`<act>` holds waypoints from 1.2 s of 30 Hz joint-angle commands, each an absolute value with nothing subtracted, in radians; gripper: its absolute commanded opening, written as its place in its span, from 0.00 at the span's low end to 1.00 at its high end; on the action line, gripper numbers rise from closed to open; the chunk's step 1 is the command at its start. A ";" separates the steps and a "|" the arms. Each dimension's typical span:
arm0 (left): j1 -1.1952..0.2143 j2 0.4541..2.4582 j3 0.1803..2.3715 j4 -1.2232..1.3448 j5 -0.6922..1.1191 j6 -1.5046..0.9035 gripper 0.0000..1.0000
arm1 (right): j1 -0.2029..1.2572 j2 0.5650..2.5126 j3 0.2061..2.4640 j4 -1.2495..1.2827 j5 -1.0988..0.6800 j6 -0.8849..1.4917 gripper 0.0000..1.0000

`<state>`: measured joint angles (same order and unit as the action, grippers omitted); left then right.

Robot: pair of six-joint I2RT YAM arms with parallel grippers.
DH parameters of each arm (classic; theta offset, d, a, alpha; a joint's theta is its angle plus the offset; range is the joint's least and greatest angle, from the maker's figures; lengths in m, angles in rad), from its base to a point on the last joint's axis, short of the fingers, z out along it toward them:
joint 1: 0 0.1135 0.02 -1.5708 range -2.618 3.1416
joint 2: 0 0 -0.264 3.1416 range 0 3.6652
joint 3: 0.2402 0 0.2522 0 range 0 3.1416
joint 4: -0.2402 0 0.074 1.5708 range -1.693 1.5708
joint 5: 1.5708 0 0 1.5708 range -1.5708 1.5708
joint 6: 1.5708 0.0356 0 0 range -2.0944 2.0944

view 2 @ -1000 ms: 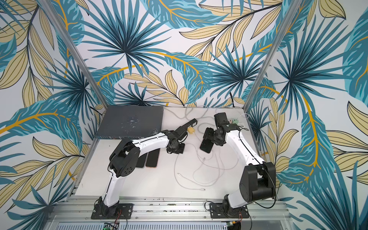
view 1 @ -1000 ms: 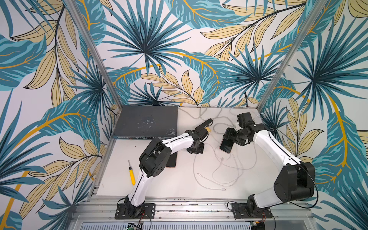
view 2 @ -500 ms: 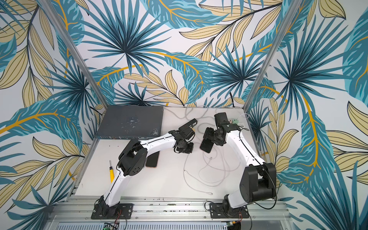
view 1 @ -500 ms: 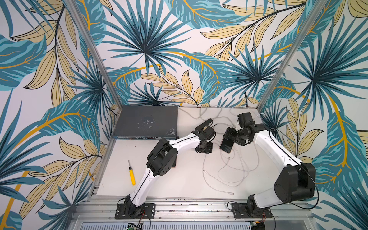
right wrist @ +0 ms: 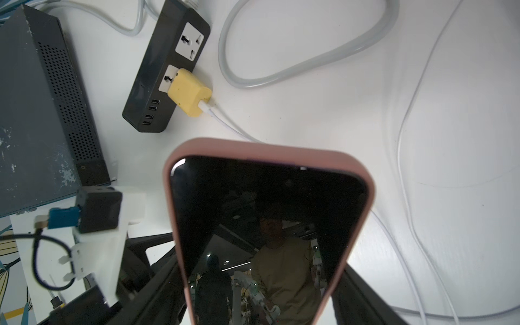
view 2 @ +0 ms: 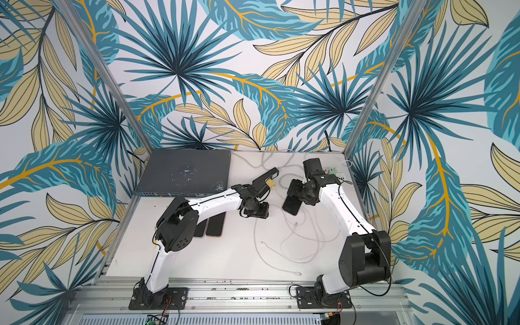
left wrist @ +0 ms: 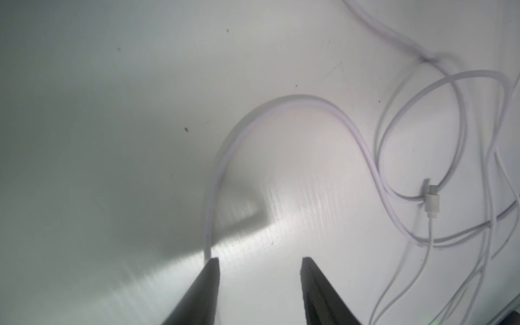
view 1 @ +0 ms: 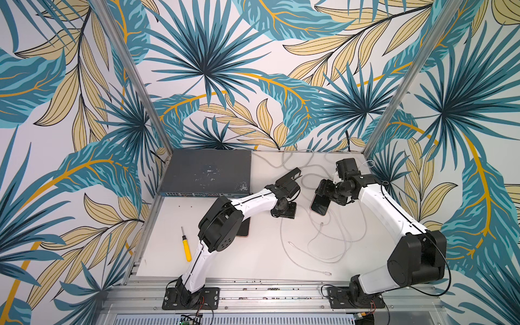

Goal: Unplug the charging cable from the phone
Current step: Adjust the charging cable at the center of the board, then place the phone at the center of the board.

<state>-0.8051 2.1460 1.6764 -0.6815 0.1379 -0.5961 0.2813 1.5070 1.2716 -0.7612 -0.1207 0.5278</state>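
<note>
Phone [right wrist: 267, 225]: glossy reflective screen, matt pink case. Cable [left wrist: 295, 99]: smooth white plastic. Table [left wrist: 112, 140]: smooth, slight sheen.

1. Phone [right wrist: 267, 219]: dark glossy screen, pink case. Clamped by its long edges in the right end effector [right wrist: 257, 277], screen facing up and body tilted. The free short end points toward the cable loops. Can't tell whether that end touches the desk [view 1: 253, 261].
2. Charging cable [left wrist: 298, 97]: thin, white, slack. Lies in loose crossing loops on the desk between the two arms.
3. Plug [left wrist: 433, 202]: white body, bare metal tip. Lies flat among the loops, near the phone's free end but apart from it. Can't tell which strand it ends.
</note>
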 commanded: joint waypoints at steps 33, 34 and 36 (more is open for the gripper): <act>-0.641 1.202 0.979 -0.753 -0.176 -0.790 0.58 | 0.820 2.005 1.568 -0.620 -0.207 0.775 0.66; -0.641 1.192 0.973 -0.749 -0.174 -0.792 0.58 | 0.827 2.027 1.584 -0.619 -0.208 0.779 0.66; -0.641 1.175 0.962 -0.747 -0.176 -0.794 0.59 | 0.843 2.077 1.638 -0.648 -0.200 0.773 0.66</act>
<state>-0.6407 1.2049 0.9802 -0.7330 -0.1497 -0.7784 0.8223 2.0342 1.5806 -0.6540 -0.1802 0.7456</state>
